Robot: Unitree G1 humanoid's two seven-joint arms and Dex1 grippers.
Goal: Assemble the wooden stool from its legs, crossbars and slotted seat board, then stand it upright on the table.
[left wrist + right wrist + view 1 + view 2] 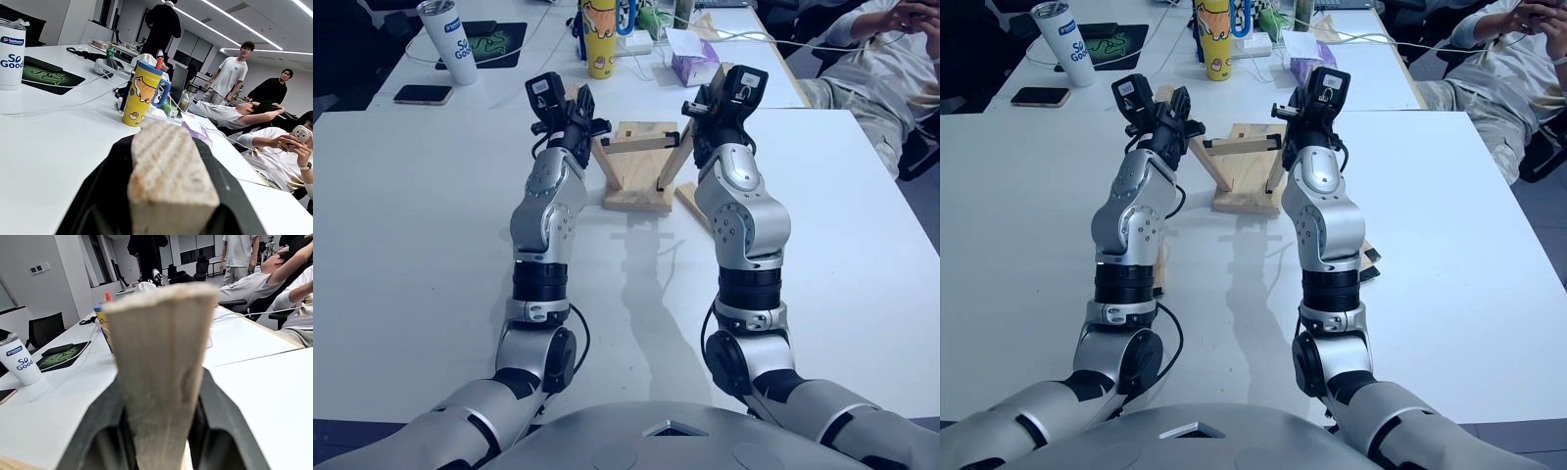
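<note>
Left eye view: seat board [636,199] flat on worktop [431,215] at 12 o'clock; L gripper [578,110] clenched on 11 o'clock leg [605,164], R gripper [710,106] on 1 o'clock leg [674,162], prob. steadying both so crossbar [641,144] seats.

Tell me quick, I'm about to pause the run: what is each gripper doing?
Left gripper: closed, holding the left leg.
Right gripper: closed, holding the right leg.

Wide stretches of the table [401,215] lie open left and right of the part-built stool [636,191] — room to pass. A loose wooden piece [690,204] lies just beside its right side, and behind it stand a yellow mug [599,44], a tissue pack [690,67], a white tumbler [450,39] and a phone [423,94].
</note>
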